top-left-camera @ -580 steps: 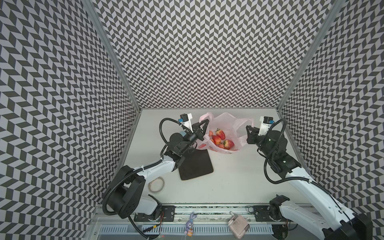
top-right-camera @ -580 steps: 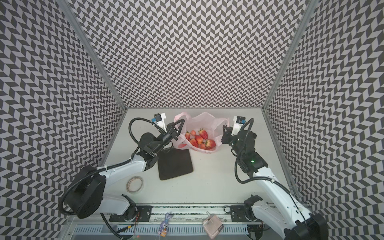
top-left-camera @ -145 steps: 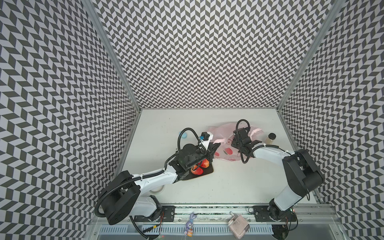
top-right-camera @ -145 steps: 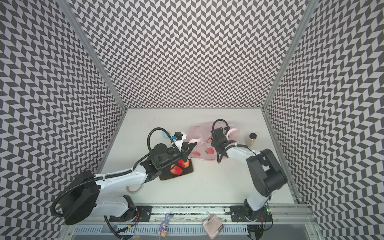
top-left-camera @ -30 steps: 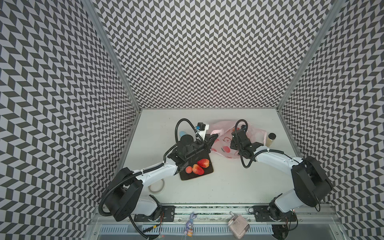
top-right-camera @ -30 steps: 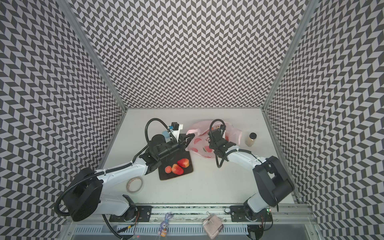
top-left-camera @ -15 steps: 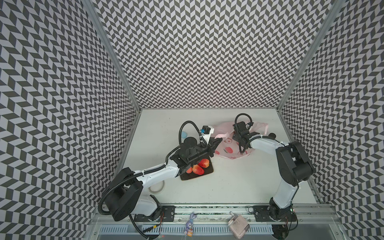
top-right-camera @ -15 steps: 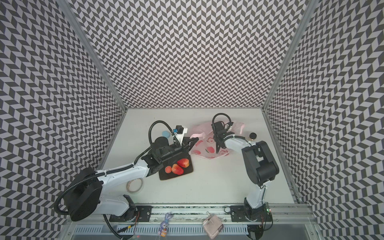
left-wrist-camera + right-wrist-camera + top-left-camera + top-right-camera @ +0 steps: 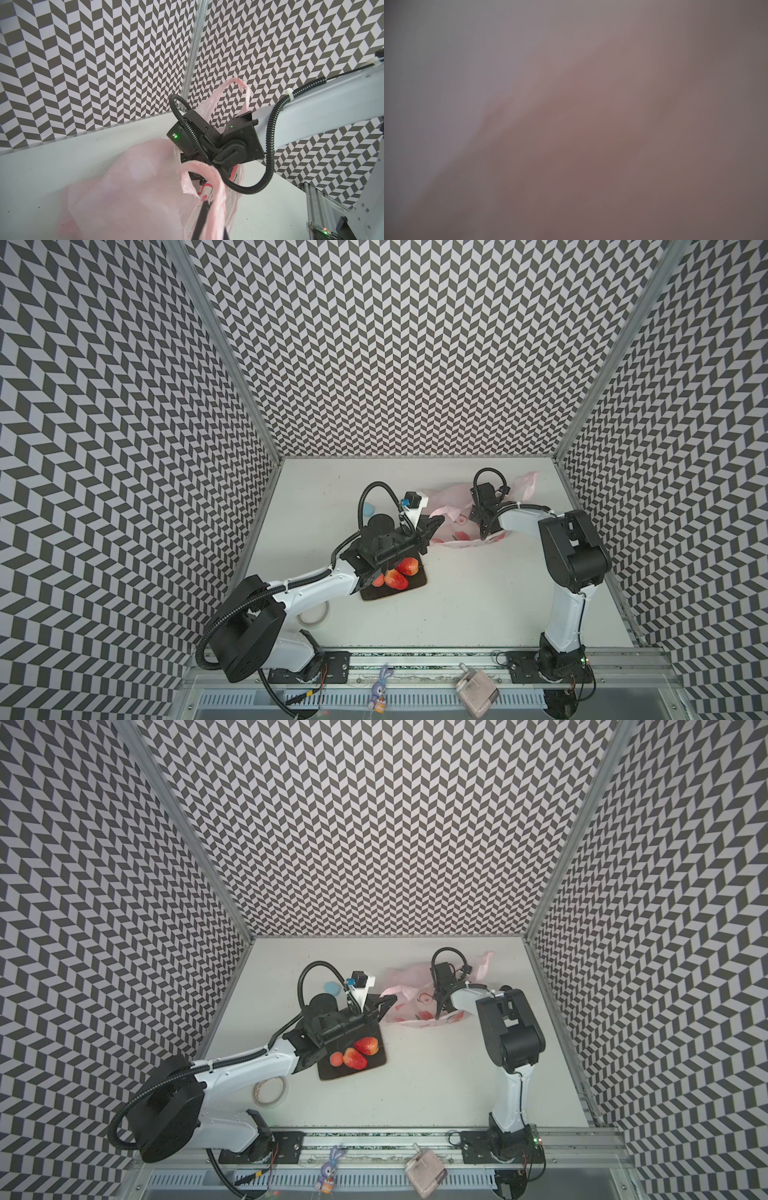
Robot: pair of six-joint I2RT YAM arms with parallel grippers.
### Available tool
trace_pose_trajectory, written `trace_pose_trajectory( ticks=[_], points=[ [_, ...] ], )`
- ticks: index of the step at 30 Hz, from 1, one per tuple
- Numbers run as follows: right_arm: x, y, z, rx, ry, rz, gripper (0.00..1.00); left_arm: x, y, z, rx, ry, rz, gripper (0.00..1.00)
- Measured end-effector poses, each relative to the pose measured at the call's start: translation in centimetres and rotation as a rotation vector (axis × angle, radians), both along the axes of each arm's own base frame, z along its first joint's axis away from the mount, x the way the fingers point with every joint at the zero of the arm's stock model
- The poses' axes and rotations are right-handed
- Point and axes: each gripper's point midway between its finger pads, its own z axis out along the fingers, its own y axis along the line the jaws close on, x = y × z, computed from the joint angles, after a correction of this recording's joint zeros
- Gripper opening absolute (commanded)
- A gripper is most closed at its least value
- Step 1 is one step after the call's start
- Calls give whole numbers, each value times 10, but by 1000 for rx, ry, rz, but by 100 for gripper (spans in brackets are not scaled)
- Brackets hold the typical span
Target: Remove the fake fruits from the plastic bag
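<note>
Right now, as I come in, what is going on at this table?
The left gripper is shut on a handle of the bag and holds it up. The right gripper reaches into the bag, where its jaws are hidden. Two strawberries and an orange ball lie on the plate. Red shapes show through the bag; I cannot tell if they are fruit or print.

Table (image 9: 415, 1085) lies bare between plate (image 9: 332, 1072), plastic bag (image 9: 409, 986) and right arm (image 9: 511, 1085).

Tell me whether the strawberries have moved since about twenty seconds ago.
Yes. Two strawberries and an orange ball now lie on the dark plate, left of the plastic bag that held them.
</note>
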Motion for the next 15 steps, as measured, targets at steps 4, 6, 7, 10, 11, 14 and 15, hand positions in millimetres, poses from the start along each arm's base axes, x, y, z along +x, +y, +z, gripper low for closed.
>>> trace_pose_trajectory(
  ticks=[4,6,7,10,11,14,15],
  points=[
    [5,3,1,-4,-1,43,65,0,0,0,0,0,0,0],
    [8,5,2,-7,-11,71,55,0,0,0,0,0,0,0],
    [10,6,4,-4,-19,89,51,0,0,0,0,0,0,0],
    [10,10,11,0,-35,137,44,0,0,0,0,0,2,0],
    [9,11,14,4,-42,151,43,1,0,0,0,0,5,0],
    [5,17,27,13,-74,196,43,2,1,0,0,0,13,0],
    [2,20,33,23,-88,213,43,3,2,0,0,0,17,0]
  ],
)
